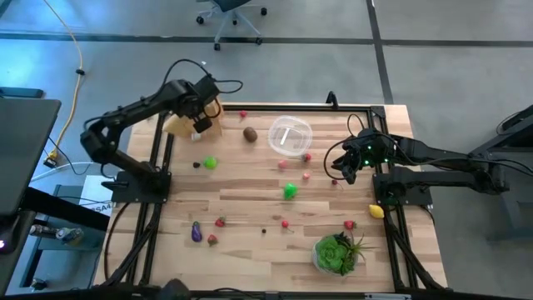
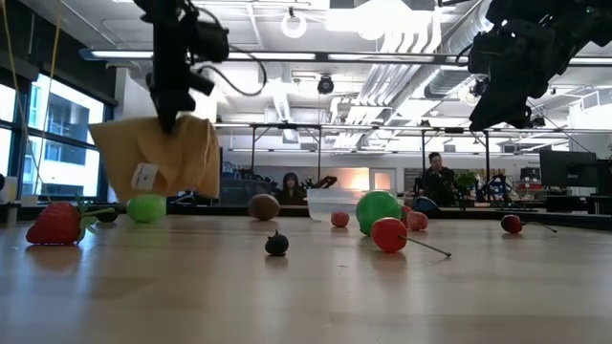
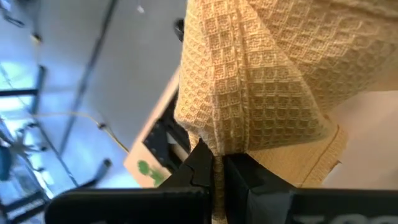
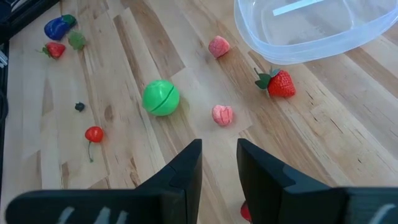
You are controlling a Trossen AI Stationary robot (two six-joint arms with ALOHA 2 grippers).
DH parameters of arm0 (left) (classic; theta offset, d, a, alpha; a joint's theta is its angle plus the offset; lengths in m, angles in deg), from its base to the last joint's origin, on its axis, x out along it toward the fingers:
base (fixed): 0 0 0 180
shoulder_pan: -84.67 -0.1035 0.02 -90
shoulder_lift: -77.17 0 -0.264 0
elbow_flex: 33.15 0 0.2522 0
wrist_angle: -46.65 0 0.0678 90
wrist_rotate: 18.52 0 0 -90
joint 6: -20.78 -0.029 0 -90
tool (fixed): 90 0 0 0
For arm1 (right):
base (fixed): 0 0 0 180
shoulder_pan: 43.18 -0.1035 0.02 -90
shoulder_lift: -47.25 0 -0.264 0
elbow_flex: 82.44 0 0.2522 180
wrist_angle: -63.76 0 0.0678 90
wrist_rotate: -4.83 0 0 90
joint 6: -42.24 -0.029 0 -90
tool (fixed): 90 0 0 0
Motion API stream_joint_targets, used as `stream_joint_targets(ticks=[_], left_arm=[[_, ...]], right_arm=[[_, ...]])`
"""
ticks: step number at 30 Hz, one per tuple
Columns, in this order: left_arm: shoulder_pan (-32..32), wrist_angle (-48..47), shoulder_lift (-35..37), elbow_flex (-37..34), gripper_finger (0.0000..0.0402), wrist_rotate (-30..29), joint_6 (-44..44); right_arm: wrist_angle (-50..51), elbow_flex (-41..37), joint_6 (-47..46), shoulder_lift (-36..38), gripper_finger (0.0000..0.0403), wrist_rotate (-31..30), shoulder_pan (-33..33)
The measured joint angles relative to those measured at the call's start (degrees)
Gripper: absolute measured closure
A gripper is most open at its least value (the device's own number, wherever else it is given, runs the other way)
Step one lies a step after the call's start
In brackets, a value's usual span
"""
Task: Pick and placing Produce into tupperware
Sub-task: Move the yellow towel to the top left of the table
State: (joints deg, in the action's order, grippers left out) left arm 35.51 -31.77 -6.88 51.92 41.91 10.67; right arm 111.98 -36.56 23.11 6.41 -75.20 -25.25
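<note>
The tupperware (image 1: 290, 136) sits empty near the table's far edge, with produce such as a green lime (image 1: 290, 192) and a strawberry (image 4: 278, 83) scattered on the wood around it. My left gripper (image 3: 216, 167) is clamped on the tan cloth (image 1: 190, 122), lifted over the far left corner. My right gripper (image 4: 219, 163) hovers near the container, fingers slightly parted around nothing.

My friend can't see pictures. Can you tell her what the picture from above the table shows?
The left gripper holds a tan cloth above the wooden table, where toy fruit lies scattered around a clear tub. The right gripper hovers beside it, holding nothing.
</note>
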Motion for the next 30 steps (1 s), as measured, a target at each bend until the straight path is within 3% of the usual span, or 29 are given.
stream_joint_targets(ticks=[15,23,30], left_arm=[[-1.9,1.1,-17.1,0.0,0.0401,1.7,-1.5],[-1.9,2.4,-19.3,0.0,0.0399,1.8,-3.0],[-1.9,1.9,-19.3,0.0,0.0335,1.6,-2.6]], right_arm=[[0.0,0.0,0.1,0.0,0.0311,0.0,0.0],[0.5,0.0,0.1,0.0,0.0311,0.0,0.0],[0.5,0.0,-0.1,0.0,0.0311,0.0,0.0]])
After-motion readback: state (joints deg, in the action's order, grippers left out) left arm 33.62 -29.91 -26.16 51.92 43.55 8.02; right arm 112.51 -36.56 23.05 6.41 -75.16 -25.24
